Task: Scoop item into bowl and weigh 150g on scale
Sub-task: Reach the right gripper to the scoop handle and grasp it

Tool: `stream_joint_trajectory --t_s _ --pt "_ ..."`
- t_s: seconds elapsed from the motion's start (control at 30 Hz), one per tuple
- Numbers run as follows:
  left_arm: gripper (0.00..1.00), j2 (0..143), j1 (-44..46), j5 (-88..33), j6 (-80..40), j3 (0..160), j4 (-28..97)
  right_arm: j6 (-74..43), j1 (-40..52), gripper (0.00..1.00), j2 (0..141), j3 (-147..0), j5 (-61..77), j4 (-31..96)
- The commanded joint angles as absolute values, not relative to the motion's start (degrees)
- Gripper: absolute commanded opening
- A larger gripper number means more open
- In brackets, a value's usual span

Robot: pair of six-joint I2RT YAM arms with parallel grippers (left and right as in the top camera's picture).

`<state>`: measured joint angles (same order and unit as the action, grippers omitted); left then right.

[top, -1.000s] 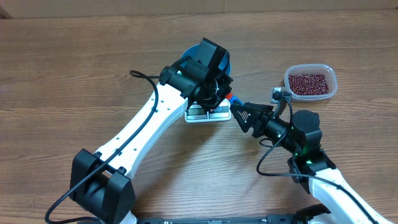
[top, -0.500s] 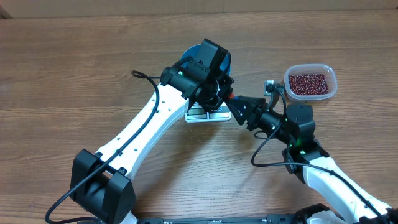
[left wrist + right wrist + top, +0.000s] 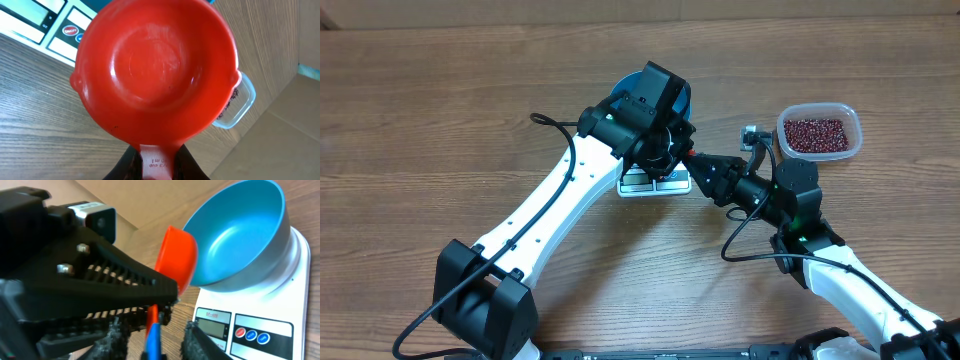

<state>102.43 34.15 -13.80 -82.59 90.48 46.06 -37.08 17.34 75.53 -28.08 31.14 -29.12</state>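
Scoop handle (blue-tipped) points toward right claw.

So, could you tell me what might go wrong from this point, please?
The red scoop is gripped by the left pincer while the right pincer straddles its handle, jaws not yet touching; a mistimed release could drop it. The scoop also hangs close to the blue bowl, so a nudge might shift it on the scale.

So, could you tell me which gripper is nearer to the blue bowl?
Left. The left gripper, holding the red scoop, sits at the bowl's rim above the scale; the right gripper is out by the scale's display corner, farther away.
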Motion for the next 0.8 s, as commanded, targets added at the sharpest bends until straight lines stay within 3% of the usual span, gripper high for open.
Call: stream_joint_trajectory --t_s 0.0,0.33,0.5,0.77 --pt "0.04 100.88 34.98 -15.11 -82.74 91.72 46.06 -36.84 17.63 0.30 76.01 -29.76 30.96 -29.74" --pt "0.04 100.88 35.51 -15.14 -82.74 91.72 46.26 -37.50 17.63 0.28 76.01 -29.76 30.09 -31.62" --pt "0.04 100.88 35.66 -15.11 -82.76 91.72 46.24 -37.50 17.63 0.18 76.01 -29.76 30.09 -32.80" --pt "0.04 100.88 35.66 -14.61 -83.20 91.72 46.22 -37.50 17.63 0.12 76.01 -29.76 30.11 -32.64"
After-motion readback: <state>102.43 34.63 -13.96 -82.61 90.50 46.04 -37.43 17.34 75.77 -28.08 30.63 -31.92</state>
